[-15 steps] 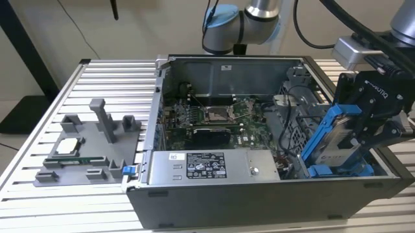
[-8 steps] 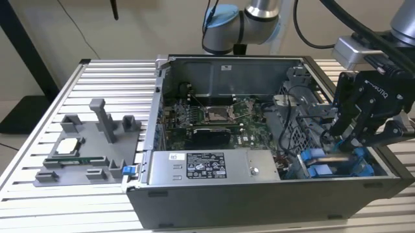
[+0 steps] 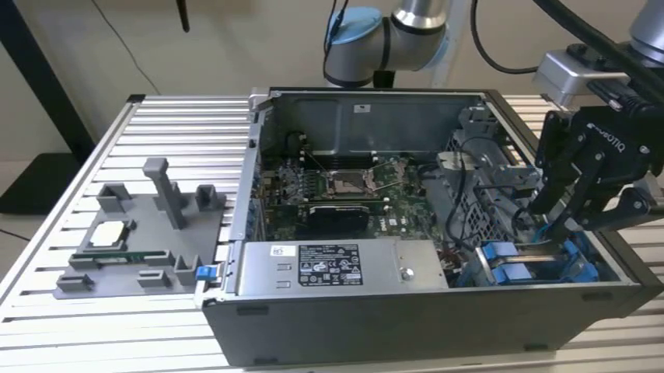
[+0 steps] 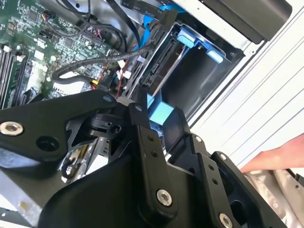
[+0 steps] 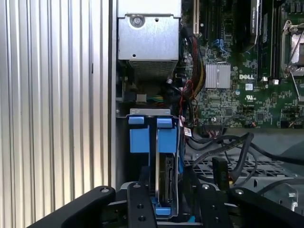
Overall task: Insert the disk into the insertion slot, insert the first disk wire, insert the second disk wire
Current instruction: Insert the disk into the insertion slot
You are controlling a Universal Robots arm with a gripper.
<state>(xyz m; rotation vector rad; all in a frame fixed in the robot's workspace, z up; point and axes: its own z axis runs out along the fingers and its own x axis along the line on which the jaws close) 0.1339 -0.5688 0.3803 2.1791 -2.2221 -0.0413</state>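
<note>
Ribbed metal worktop (image 3: 155,116), open computer case (image 3: 415,326).
Blue-framed disk (image 5: 166,175) stands on edge inside slot (image 5: 147,112); tool (image 5: 172,209) hovers over it, fingers (image 5: 141,209) apart, one each side.

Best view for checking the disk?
First wrist view: the disk stands edge-on in its blue carrier, centred and clear. Second wrist view catches one partly hidden face; exterior view gives little beyond blue carrier parts.

**Colours at your drive bay**

You had the black claw (image 3: 553,225) above the grey insertion slot (image 5: 149,112) with its bright blue tabs. The disk (image 5: 166,183) showed a dark edge in a blue frame. The motherboard (image 3: 343,186) was green. The worktop (image 3: 166,116) was silver and ribbed.
</note>
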